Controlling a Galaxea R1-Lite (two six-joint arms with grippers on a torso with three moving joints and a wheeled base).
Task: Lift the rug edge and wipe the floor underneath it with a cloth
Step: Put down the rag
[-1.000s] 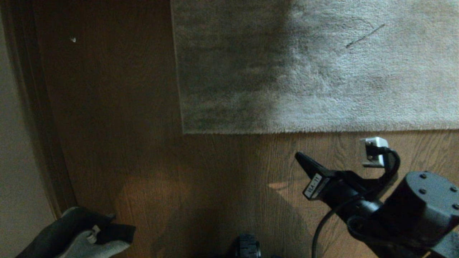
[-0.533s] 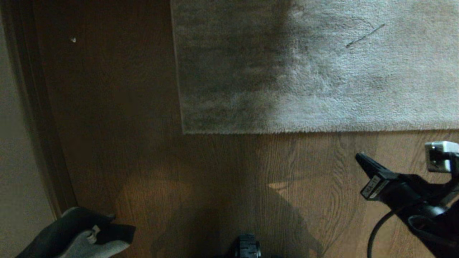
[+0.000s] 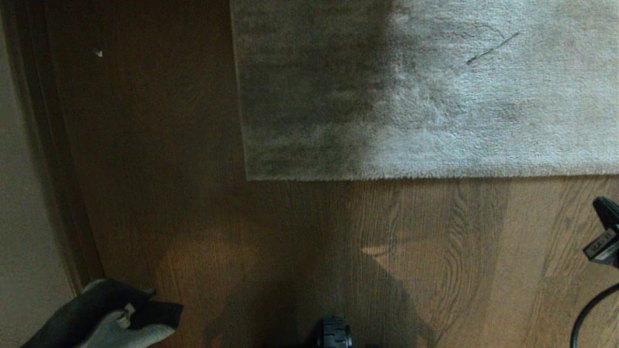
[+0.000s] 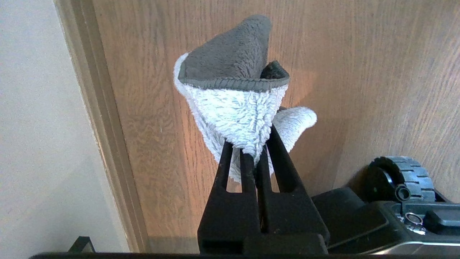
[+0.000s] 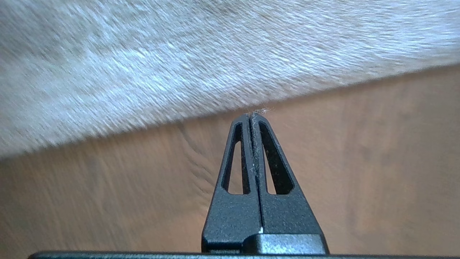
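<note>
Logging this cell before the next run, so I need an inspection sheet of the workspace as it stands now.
Surface: brown wood floor, partly shadowed.
Job's things: rug edge lying flat; cloth off the floor, in the left gripper.
Clutter: small pale speck on the floor.
Grippers: left gripper shut on the cloth, low left; right gripper shut, empty, over the floor near the rug.
Cables: black cable by the right arm.
Surroundings: baseboard and wall at left.

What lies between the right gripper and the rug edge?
Only bare floor separates the right gripper from the rug edge, seen in the right wrist view.
</note>
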